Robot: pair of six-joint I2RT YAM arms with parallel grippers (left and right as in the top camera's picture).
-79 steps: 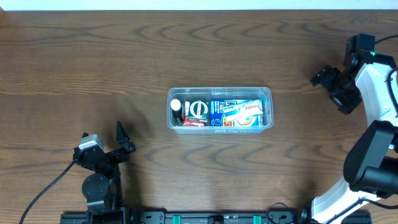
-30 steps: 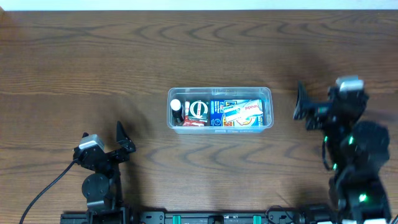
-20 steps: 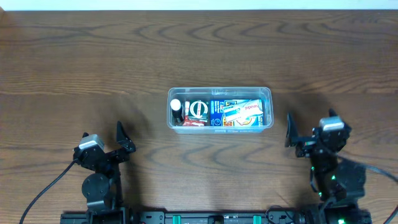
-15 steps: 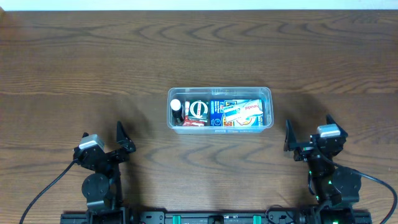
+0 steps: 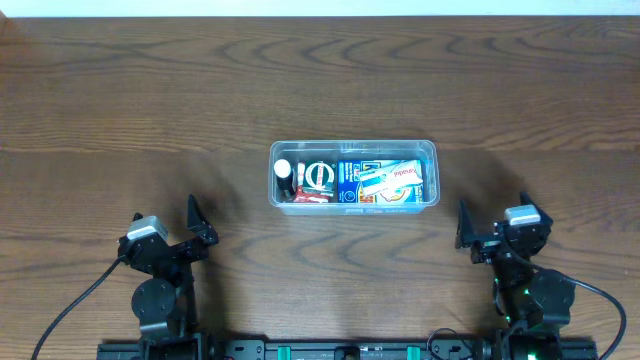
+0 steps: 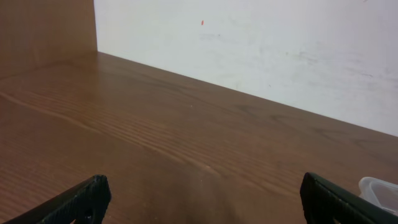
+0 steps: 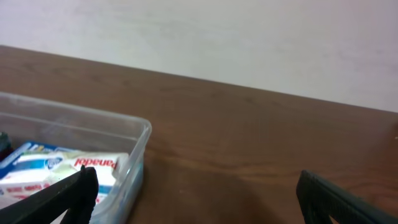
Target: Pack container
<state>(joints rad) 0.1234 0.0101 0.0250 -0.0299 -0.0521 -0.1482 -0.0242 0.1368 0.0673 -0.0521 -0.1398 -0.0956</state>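
– Overhead, where is the container [image 5: 352, 144] lying in relation to the jaws?
– It is sitting ahead of both pairs and between them. It is forward and to the right of the left gripper [image 5: 165, 214], and forward and to the left of the right gripper [image 5: 493, 214], touching neither.
– Which way is its long axis running?
– Crosswise to the direction the fingers are pointing, with one short end facing each arm's side and the open top facing up. A blue-and-white box [image 5: 380, 183] and a dark bottle [image 5: 284, 178] with a white cap are lying inside among small packets.
– How are the jaws standing?
– Both pairs are gaping wide and gripping nothing. Through the left wrist camera, the left gripper [image 6: 202, 199] is framing bare table [image 6: 155, 143], and a corner of the container [image 6: 380, 190] is just showing beyond its right finger. Through the right wrist camera, the right gripper [image 7: 196, 186] is showing the container [image 7: 134, 162] just ahead of its left finger.
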